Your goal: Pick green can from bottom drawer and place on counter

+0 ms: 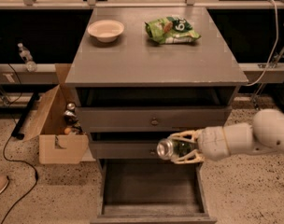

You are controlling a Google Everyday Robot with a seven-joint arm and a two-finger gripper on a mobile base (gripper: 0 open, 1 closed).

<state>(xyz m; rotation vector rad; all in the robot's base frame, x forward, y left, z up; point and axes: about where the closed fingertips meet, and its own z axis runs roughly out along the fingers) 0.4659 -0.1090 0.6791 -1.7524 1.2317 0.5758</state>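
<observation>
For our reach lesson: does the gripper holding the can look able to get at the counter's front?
Probably yes. The gripper, shut on the can, hangs before the middle drawer, below the counter. The counter's front is bare; bowl and bag sit at the back.

I see my smooth pale-plastic gripper (175, 149), above the matt grey bottom drawer (146, 186), clasping the shiny metal-ended green can (166, 149).

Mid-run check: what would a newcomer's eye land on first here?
The gripper, shut on the green can, holds it sideways above the open bottom drawer, in front of the middle drawer. On the counter sit a white bowl at back left and a green snack bag at back right.
</observation>
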